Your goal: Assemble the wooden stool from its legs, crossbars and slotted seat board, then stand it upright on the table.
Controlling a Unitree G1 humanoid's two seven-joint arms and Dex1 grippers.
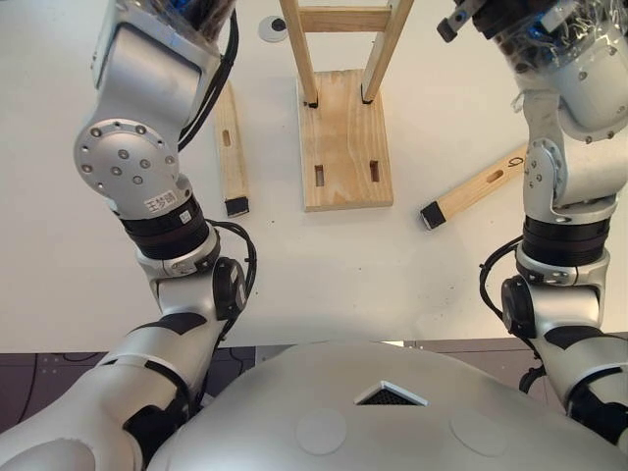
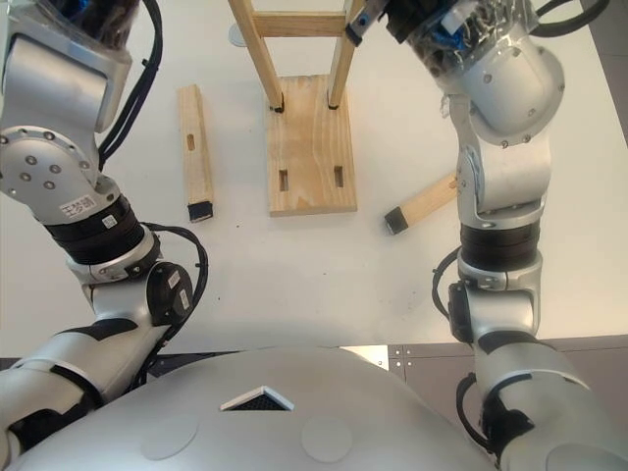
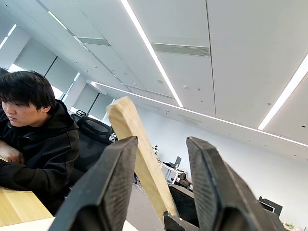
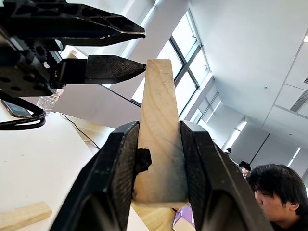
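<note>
Stool crossbar [image 4: 161,137] between right fingers [image 4: 120,178]

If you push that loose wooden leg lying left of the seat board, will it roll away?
Probably not: the loose leg looks square-sided and lies flat on the table, so it should slide rather than roll. Being solid wood, it likely stays stiff when lifted.

The seat board [image 1: 343,147] is pale yellow wood with fine straight grain and two open dark slots. The frame [image 1: 343,18] standing in it is the same pale wood. The left leg [image 1: 232,137] and right leg [image 1: 476,191], either side of the board, are pale with black end caps. The table [image 1: 392,285] is white. The left gripper [image 3: 161,142] and right gripper [image 4: 159,126] are black, with finely ribbed pads.
</note>
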